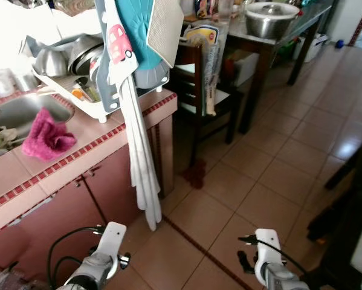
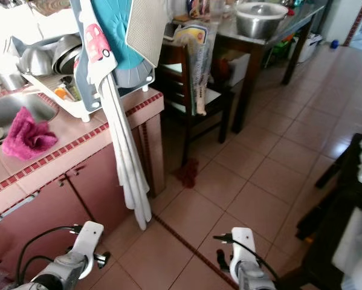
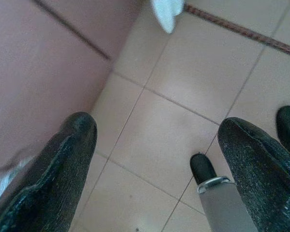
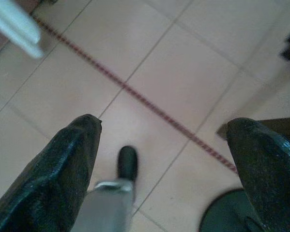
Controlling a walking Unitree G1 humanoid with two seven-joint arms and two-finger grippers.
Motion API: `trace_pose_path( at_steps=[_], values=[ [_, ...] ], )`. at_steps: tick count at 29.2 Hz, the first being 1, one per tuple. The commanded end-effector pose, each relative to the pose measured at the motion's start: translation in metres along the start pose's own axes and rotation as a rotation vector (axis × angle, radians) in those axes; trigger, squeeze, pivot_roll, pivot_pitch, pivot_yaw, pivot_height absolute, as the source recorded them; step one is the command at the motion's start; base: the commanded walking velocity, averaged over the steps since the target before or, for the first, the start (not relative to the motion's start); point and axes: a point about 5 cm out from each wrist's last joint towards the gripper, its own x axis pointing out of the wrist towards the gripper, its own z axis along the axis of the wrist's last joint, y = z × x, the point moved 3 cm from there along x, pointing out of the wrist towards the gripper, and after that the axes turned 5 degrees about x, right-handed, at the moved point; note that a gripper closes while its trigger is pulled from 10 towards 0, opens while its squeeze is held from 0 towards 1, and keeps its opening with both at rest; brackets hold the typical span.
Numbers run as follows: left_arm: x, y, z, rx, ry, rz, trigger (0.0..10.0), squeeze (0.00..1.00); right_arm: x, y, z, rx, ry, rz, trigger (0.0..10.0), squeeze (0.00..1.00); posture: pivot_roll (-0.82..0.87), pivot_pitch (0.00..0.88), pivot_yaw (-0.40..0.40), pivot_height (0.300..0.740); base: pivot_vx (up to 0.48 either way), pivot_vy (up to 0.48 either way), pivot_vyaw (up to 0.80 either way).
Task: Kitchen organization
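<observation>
A pink-tiled counter (image 1: 84,151) runs along my left, with a sink (image 1: 20,109) in it. A crumpled pink cloth (image 1: 45,138) lies on the counter beside the sink. Behind it stands a white dish rack (image 1: 72,84) holding steel bowls (image 1: 51,60). A long white towel (image 1: 141,169) hangs off the counter's end, under a teal board (image 1: 132,30). Both arms hang low over the tiled floor: left arm (image 1: 105,251), right arm (image 1: 268,257). My left gripper (image 3: 159,130) is open beside the cabinet front (image 3: 38,72). My right gripper (image 4: 165,126) is open over bare tiles.
A dark wooden chair (image 1: 202,84) stands past the counter's end, at a table (image 1: 271,45) carrying a steel pot (image 1: 270,18). A dark red cloth lies on the floor by the chair. Dark furniture (image 1: 350,211) stands close on my right. Open tiled floor lies ahead.
</observation>
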Motion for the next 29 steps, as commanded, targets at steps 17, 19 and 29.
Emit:
trace_pose_path(
  at_steps=[17,19,29],
  values=[
    [-0.001,0.009,-0.003,0.011,0.014,0.045,10.0,0.00,0.000,0.004,0.001,-0.010,-0.002,0.016,10.0,0.00,-0.04,0.000,0.011,0.740,0.000,0.000,-0.13],
    [-0.001,0.010,-0.004,0.007,0.016,0.048,10.0,0.00,0.000,0.003,-0.001,-0.017,0.004,0.013,10.0,0.00,-0.04,0.000,0.009,0.740,0.000,0.000,0.00],
    [-0.001,0.011,-0.011,-0.004,0.030,0.060,10.0,0.00,-0.001,0.001,-0.011,-0.048,0.035,0.007,10.0,0.00,-0.04,0.000,0.006,0.740,0.000,0.000,0.00]
  ],
)
